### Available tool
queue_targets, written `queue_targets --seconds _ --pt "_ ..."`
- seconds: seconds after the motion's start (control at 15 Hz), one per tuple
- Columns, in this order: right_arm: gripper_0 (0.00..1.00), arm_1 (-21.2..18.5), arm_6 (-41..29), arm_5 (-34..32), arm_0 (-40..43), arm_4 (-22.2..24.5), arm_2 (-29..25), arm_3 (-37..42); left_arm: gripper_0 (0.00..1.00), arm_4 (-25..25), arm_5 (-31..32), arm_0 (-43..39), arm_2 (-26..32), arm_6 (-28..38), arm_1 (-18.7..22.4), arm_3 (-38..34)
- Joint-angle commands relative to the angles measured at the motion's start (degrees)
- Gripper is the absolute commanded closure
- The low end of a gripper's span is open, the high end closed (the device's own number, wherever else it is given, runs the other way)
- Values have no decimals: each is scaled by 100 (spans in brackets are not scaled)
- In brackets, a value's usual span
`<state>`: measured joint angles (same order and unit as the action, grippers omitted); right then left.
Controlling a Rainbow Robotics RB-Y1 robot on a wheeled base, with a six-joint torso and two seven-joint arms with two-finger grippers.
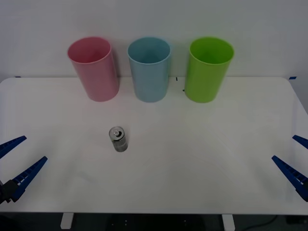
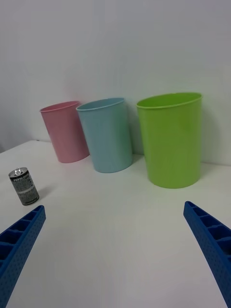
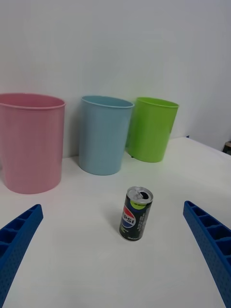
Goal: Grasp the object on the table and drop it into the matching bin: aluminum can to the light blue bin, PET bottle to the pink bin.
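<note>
A: Status, big stuff first.

B: White table (image 1: pixel 202 159), wide, rounded corners, wall right behind it. Three tall tapered bins upright in a row along the far edge: pink bin (image 1: pixel 93 69) on the robot's left, light blue bin (image 1: pixel 149 69) in the middle, lime green bin (image 1: pixel 209 69) on the right. Small gaps between them, none touching. All three look empty as far as the front view sees into them.

A: Arms?

B: Left gripper (image 1: pixel 18 156) raised at the near left edge of the table, right gripper (image 1: pixel 294 159) at the near right edge. Both have their blue ribbed fingers spread wide, nothing between them. Both well apart from the target.

A: Wrist cams agree?

B: Yes. Left wrist view has one finger in each bottom corner, (image 3: pixel 17 243) being one of them. Right wrist view likewise, e.g. (image 2: pixel 211 245). Wide gap in both.

A: And the can?

B: Aluminum can (image 1: pixel 118 139) stands upright on the table, well short of the bins, roughly in front of the gap between pink and light blue, left of table centre. Closer to the left gripper than the right. Left wrist view shows it dead ahead between the fingers: dark body, Pepsi logo, shiny top with tab. Right wrist view puts it off to the side, near the pink bin's side of the row.
</note>
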<state>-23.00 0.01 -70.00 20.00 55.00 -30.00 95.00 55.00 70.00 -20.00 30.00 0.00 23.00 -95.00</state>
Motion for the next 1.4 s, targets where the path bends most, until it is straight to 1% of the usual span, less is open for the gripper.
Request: queue_targets --seconds 0.07,0.13,0.2,0.27,0.33,0.47,0.8,1.27,1.4 --pt "0 0 -1 0 0 0 0 0 0 0 0 0 0 0 0 0" --pt "0 0 -1 0 0 0 0 0 0 0 0 0 0 0 0 0" --pt "0 0 -1 0 0 0 0 0 0 -42 5 -74 -12 -9 -155 52" --pt "0 0 -1 0 0 0 0 0 0 -121 22 -92 6 -35 -217 26" --pt "0 0 -1 0 0 0 0 0 0 -279 5 -127 -73 -44 -217 17" --pt "0 0 -1 0 0 0 0 0 0 -323 5 -171 -91 -88 -199 26" --pt "0 0 -1 0 0 0 0 0 0 -306 5 -417 -143 -229 -208 26" --pt "0 0 -1 0 0 0 0 0 0 -69 -101 -742 -196 -554 -208 34" --pt "0 0 -1 0 0 0 0 0 0 -42 -206 -786 -196 -686 -208 193"
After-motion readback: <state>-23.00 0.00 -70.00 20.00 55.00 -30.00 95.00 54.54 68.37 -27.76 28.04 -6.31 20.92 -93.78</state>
